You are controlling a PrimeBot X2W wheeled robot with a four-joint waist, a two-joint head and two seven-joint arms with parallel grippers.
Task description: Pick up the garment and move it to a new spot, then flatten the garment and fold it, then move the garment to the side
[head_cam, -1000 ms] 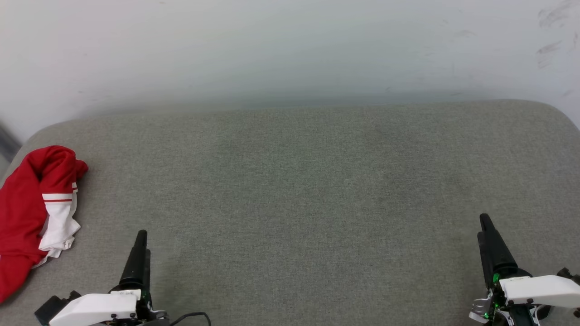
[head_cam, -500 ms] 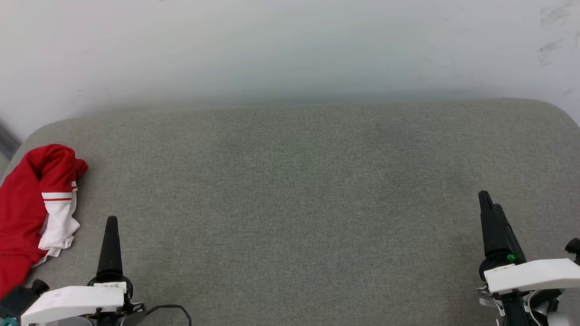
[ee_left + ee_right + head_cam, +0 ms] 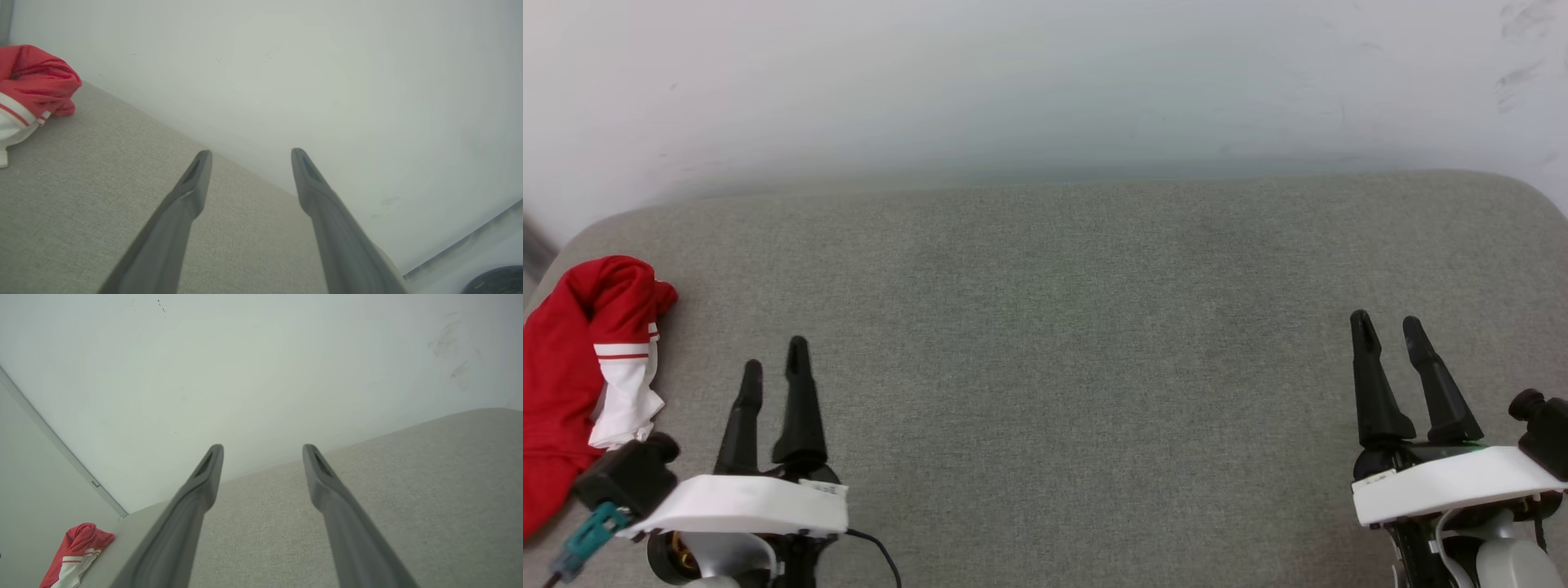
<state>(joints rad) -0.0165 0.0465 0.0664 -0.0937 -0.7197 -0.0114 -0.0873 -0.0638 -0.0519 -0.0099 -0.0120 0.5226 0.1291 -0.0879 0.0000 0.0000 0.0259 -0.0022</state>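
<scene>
Near edge, head view: the left gripper (image 3: 775, 353) is recorded at lower left, its two dark fingers pointed away over the grey fabric surface (image 3: 1045, 343). The jaws are spread wide and nothing is held between them. The right gripper (image 3: 1385, 318) is recorded at lower right, likewise spread wide and empty, with its tips over bare fabric. A black cable (image 3: 874, 547) is seen trailing from the left wrist. Just to the left of the left gripper the garment (image 3: 572, 359) is found crumpled in a heap at the left edge of the surface, red with a white, red-striped sleeve turned toward the gripper. It is clear of the fingers and partly cut off by the frame. In the right wrist view it is seen small at the surface's far left end, well apart from the right gripper. Farthest back, a pale wall (image 3: 1045, 82) is noted, with dark scuff marks (image 3: 1515, 77) at upper right.
</scene>
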